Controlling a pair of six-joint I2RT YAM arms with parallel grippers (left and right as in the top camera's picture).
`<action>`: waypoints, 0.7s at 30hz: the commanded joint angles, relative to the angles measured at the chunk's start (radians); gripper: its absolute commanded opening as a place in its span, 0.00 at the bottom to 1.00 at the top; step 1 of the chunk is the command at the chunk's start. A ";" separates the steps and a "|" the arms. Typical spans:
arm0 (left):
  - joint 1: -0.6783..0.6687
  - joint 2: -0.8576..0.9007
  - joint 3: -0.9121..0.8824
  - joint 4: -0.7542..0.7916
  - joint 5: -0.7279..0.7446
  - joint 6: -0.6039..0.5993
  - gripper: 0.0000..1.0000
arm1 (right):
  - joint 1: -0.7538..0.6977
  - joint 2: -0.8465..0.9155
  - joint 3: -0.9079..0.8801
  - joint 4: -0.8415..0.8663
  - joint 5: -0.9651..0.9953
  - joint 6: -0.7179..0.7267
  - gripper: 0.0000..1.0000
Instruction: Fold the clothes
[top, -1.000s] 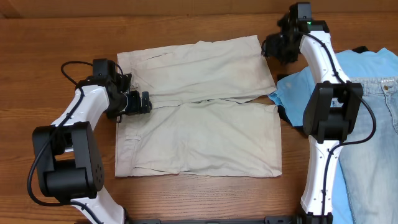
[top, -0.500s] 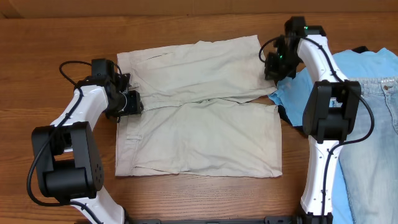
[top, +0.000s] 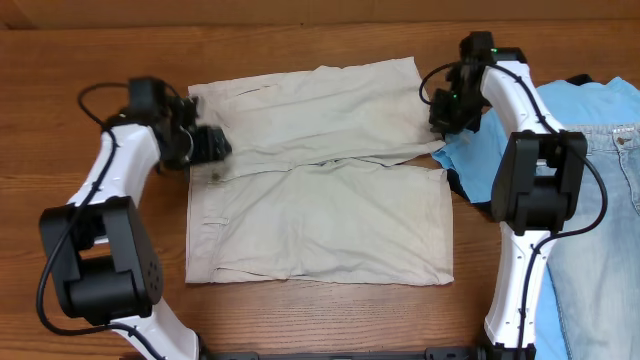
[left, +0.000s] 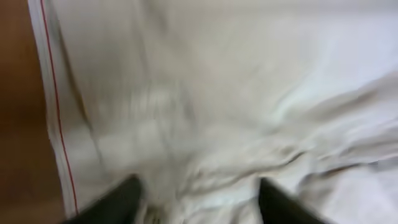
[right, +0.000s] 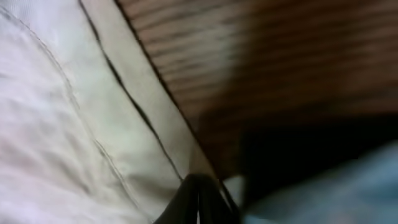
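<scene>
The pale beige shorts (top: 320, 200) lie flat on the table, waistband to the left and both legs to the right. My left gripper (top: 205, 145) is at the waistband near the fly. In the left wrist view its dark fingers (left: 124, 200) stand partly closed with bunched, wrinkled cloth (left: 217, 93) between them. My right gripper (top: 442, 112) sits at the hem of the far leg. In the right wrist view its fingertips (right: 199, 190) are pressed together on the hem edge of the shorts (right: 62, 124). Both wrist views are blurred.
A light blue T-shirt (top: 590, 105) and pale denim jeans (top: 605, 230) lie at the right, the shirt's corner (top: 465, 150) touching the shorts' far leg. Bare wooden table (top: 100, 60) surrounds the shorts on the left, far and near sides.
My left gripper partly closed from open above the waistband and shifted toward the far side. My right gripper came down to the far leg's hem and shut there.
</scene>
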 joint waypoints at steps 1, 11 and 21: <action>0.010 0.003 0.057 0.061 0.140 0.005 0.33 | -0.008 -0.137 0.085 -0.024 -0.030 -0.020 0.09; -0.034 0.157 0.018 0.305 -0.017 0.028 0.04 | 0.033 -0.331 0.105 -0.228 -0.094 -0.051 0.17; 0.068 0.312 0.018 0.334 -0.235 -0.062 0.04 | 0.068 -0.331 0.085 -0.288 -0.091 -0.124 0.21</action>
